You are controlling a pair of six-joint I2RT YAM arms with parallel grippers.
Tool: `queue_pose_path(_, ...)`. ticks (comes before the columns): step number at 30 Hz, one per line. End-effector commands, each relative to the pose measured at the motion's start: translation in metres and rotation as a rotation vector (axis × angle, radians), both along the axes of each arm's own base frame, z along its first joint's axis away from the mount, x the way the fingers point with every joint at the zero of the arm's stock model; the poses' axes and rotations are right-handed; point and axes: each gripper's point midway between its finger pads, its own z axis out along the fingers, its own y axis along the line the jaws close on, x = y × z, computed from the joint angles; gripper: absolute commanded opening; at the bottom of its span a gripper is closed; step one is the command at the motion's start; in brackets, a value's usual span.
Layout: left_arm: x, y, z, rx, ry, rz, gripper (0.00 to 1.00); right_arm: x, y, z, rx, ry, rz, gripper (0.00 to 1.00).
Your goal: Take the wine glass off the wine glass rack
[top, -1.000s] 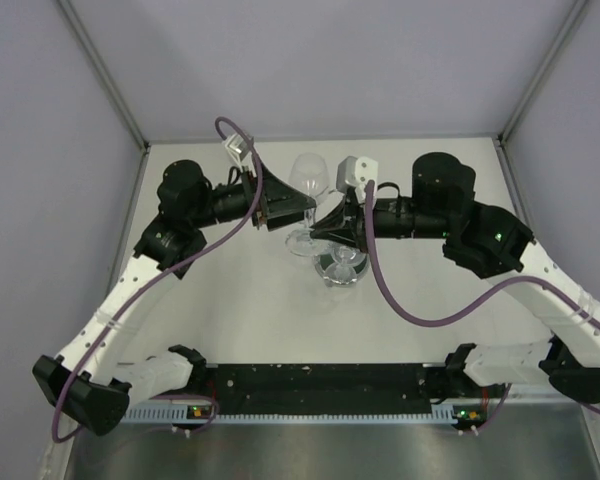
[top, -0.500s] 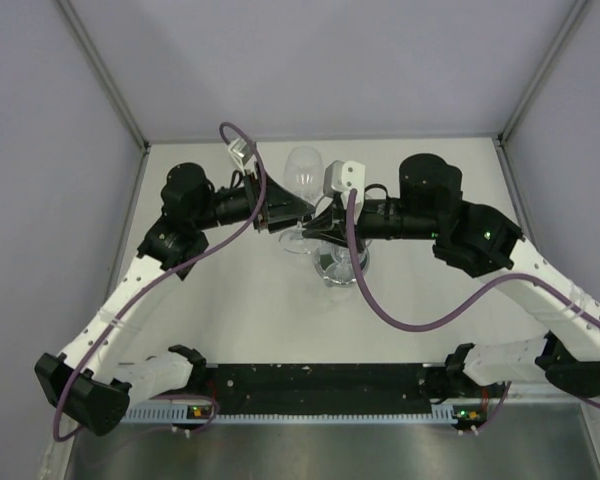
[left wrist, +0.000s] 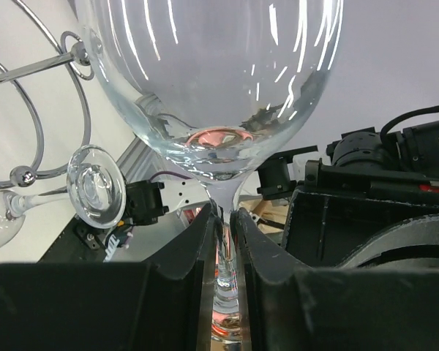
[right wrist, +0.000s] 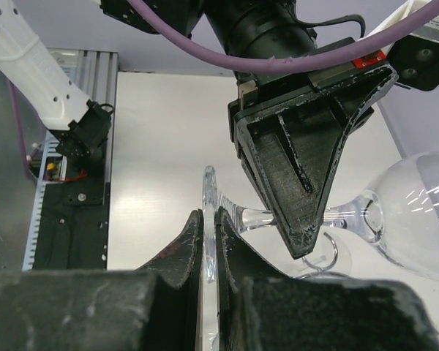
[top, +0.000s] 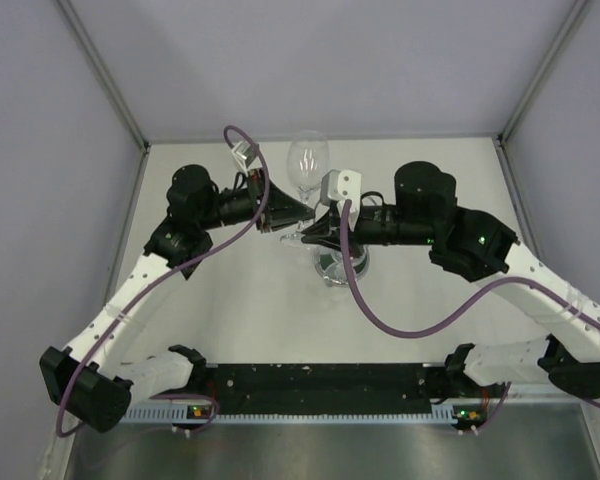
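Top external is showing both arms meeting over the far middle of the pale table [top: 230, 300], with the clear wine glass [top: 307, 165] pointing its bowl at the back wall, just beyond the chrome wire rack [top: 338, 272] and its round mirrored base, but both grips are staying hidden there. Left wrist is revealing the left gripper [left wrist: 224, 248] pinching the glass's thin stem right under the bowl, with a second clear glass [left wrist: 95, 186] showing beside the rack's wire hoop. Right wrist is showing the right gripper [right wrist: 207, 241] pressing its jaws onto the rim of the same glass's foot, seen edge-on.
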Motion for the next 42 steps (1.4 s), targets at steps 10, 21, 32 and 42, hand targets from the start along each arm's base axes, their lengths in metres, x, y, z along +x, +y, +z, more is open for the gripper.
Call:
queue_pose_path(10,-0.014,-0.001,0.022,-0.049,-0.155,-0.078,0.00,0.001,-0.012,0.000,0.041,-0.007,-0.066,0.00)
queue_pose_path(21,-0.038,0.008,-0.004,0.084,-0.293,-0.184,0.00,0.009,-0.073,0.030,0.104,0.120,-0.368,0.63)
queue_pose_path(32,-0.100,0.033,-0.027,0.129,-0.606,-0.398,0.00,0.010,-0.092,0.067,0.156,0.230,-0.477,0.62)
queue_pose_path(42,-0.130,0.038,-0.032,0.085,-0.720,-0.472,0.00,-0.016,-0.069,0.084,0.172,0.368,-0.329,0.61)
